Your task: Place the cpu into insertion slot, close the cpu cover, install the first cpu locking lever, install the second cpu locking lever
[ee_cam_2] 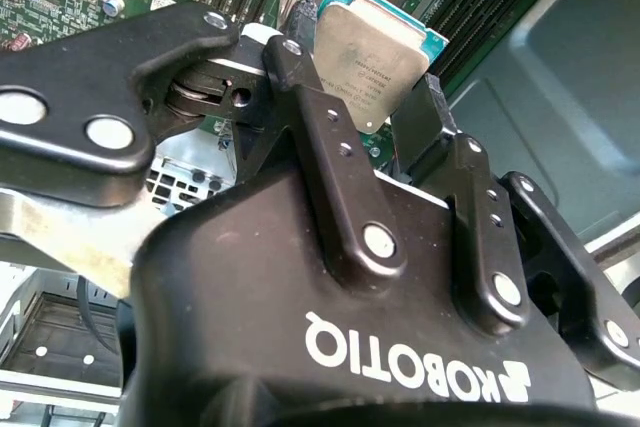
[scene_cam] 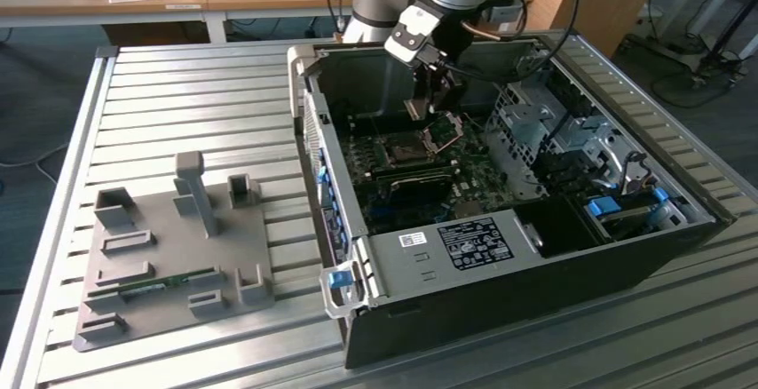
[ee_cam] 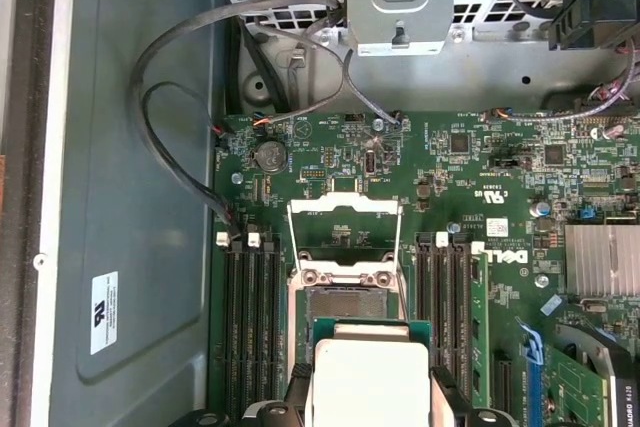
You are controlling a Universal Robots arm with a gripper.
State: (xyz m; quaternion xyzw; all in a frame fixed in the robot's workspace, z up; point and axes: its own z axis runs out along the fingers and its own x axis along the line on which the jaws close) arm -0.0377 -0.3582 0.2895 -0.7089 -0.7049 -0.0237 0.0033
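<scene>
Grasping the cpu (ee_cam_2: 378, 42) near the insertion slot (ee_cam: 345, 303): hold level, square to its rim, clear of the raised cpu cover (ee_cam: 344, 204).

cpu (ee_cam_2: 375, 47): matt silver metal | table (scene_cam: 177, 105): ribbed bare metal

Grey fixture tray (scene_cam: 166, 260); perhaps memory stick (scene_cam: 152, 285)

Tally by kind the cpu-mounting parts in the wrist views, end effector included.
cpu: 1, gripped by the end effector
insertion slot: 1
cpu cover: 1, raised open
end effector: 1
Total: 4
</scene>
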